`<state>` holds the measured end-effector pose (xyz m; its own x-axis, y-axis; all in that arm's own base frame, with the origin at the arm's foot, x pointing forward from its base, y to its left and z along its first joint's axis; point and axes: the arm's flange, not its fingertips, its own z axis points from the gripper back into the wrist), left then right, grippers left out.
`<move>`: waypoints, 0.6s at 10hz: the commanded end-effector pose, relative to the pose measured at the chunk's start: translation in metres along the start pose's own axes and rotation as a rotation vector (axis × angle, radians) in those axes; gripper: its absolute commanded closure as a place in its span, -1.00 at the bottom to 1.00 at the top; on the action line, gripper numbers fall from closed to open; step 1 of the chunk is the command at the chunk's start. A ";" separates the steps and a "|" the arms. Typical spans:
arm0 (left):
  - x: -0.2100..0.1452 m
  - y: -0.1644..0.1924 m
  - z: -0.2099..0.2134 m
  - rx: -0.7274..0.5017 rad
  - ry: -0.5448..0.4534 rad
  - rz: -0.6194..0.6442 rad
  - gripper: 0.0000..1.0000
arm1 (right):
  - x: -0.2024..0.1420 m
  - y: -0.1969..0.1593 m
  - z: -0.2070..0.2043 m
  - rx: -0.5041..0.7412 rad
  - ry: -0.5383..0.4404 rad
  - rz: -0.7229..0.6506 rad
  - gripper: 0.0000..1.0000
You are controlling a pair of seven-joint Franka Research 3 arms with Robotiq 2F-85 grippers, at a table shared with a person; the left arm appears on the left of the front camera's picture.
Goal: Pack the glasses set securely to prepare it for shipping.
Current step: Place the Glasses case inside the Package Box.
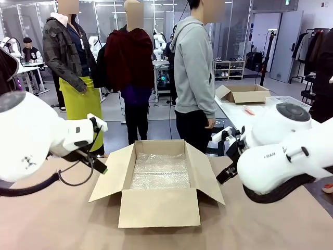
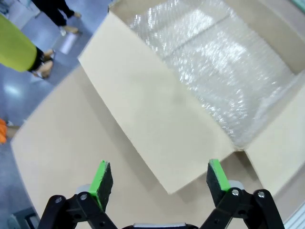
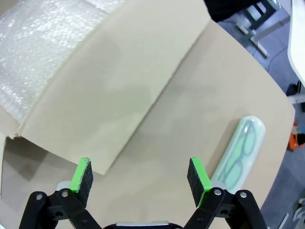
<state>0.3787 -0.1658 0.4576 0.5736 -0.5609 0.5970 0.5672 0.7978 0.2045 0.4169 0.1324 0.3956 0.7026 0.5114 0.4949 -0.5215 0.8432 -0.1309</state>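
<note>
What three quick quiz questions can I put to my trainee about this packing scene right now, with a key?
1. True or false: the cardboard box has its flaps shut.
2. What lines the bottom of the box? A) shredded paper B) bubble wrap C) foam blocks
3. Fill in: the mint-green case lies on the ____, outside the box.
Key: 1 false, the flaps stand open; 2 B; 3 table.
</note>
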 end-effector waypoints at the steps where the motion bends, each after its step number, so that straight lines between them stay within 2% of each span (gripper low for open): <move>1: -0.001 -0.008 0.045 0.042 0.042 -0.055 -1.00 | 0.007 -0.026 0.012 0.010 0.026 -0.030 -1.00; 2: 0.007 -0.012 0.062 0.055 0.078 -0.065 -1.00 | 0.007 -0.046 0.018 0.022 0.036 -0.080 -1.00; 3: 0.013 -0.020 0.080 0.067 0.082 -0.083 -1.00 | 0.005 -0.071 0.028 -0.020 0.045 -0.148 -1.00; 5: 0.022 -0.041 0.103 0.101 -0.022 -0.193 -1.00 | 0.000 -0.110 0.037 -0.036 0.058 -0.213 -1.00; 6: 0.025 -0.054 0.112 0.119 -0.030 -0.251 -1.00 | -0.003 -0.130 0.037 -0.026 0.082 -0.243 -1.00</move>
<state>0.3040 -0.1922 0.5472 0.4473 -0.7068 0.5481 0.6163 0.6877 0.3838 0.4582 0.0228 0.4416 0.8318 0.2982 0.4682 -0.3080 0.9496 -0.0577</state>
